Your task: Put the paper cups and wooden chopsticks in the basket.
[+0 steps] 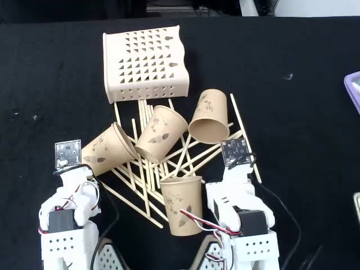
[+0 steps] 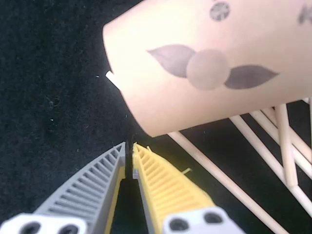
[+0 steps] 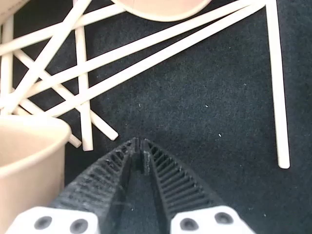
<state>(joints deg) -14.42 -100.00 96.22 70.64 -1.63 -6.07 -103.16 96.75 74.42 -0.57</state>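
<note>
While the basket (image 1: 145, 63) lies at the table's far side, with four paper cups (image 1: 162, 133) and wooden chopsticks (image 1: 145, 171) heaped before it, the left gripper (image 2: 129, 146) and right gripper (image 3: 141, 142) are both pinched shut, empty; I'd open the left wide, then take its nearest cup (image 1: 107, 149) by the rim

Bare table (image 1: 50, 84) lies open to the left and right of the basket (image 1: 145, 62). In front of it, four paper cups (image 1: 161, 134) and crisscrossed chopsticks (image 1: 145, 180) crowd the middle.
</note>
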